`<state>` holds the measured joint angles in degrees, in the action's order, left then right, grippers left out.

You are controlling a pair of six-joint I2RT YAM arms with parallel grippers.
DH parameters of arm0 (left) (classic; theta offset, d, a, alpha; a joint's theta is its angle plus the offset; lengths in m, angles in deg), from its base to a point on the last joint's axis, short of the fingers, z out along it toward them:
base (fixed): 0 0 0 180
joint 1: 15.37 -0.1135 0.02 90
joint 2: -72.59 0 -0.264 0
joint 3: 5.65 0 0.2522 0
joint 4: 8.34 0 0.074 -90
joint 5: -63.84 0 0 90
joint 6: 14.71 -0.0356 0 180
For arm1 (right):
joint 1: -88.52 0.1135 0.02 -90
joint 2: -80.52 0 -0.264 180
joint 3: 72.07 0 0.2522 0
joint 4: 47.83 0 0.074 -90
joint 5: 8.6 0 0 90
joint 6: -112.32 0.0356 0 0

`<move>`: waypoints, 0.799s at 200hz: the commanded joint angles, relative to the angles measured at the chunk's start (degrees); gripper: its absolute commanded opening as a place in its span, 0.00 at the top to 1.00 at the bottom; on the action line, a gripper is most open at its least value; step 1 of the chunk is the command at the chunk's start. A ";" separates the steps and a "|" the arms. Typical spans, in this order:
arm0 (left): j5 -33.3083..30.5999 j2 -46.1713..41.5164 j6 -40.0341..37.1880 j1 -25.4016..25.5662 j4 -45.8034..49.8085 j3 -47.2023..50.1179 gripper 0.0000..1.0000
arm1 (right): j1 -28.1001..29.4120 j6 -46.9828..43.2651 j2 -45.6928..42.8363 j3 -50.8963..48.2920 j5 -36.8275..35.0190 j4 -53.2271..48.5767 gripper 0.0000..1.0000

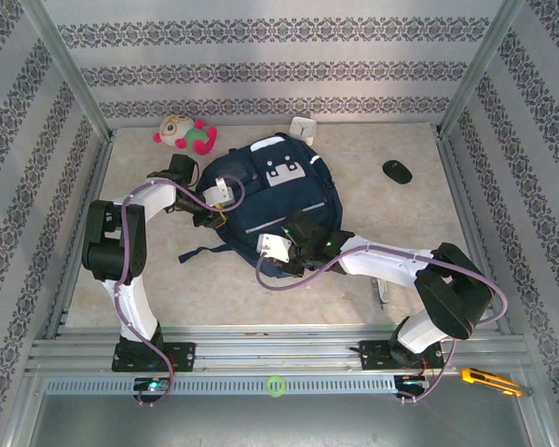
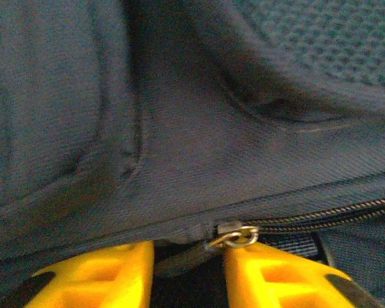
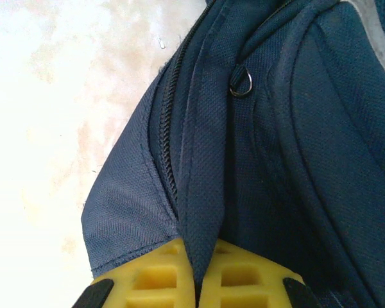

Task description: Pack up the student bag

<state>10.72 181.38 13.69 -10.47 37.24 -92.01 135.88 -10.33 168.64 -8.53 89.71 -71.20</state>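
Unzipping the bag [image 1: 270, 200]
Right end effector [image 3: 196, 282] pinches its fabric; left end effector [image 2: 186, 276], narrow at the zip pull [image 2: 234, 236], needs a squarer bite.

Looking down from above and behind the arm bases onto the whole student bag [image 1: 270, 200], from the left wrist pressed close against its left flank at a zipper pull [image 2: 234, 236], from the right wrist against its near edge along a seam fold [image 3: 202, 192], sharing that bag's navy fabric
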 commanded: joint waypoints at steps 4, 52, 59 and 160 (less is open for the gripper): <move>3.55 -1.25 -1.83 1.42 6.14 -0.12 0.82 | -1.11 2.44 -1.56 0.84 -0.59 6.22 1.00; 5.21 -6.69 0.02 1.68 5.85 3.90 0.98 | -1.78 4.79 -1.27 1.11 -2.37 6.73 1.00; 5.16 -7.53 0.40 1.88 5.61 4.58 0.98 | -1.95 5.24 -1.20 1.11 -2.63 6.89 1.00; 3.97 -15.67 11.18 11.82 5.92 11.42 0.95 | -3.16 13.70 -0.55 2.06 -4.51 13.15 1.00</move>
<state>11.71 168.31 20.36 -2.32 39.64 -82.52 134.35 -0.53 168.66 -8.53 89.32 -67.83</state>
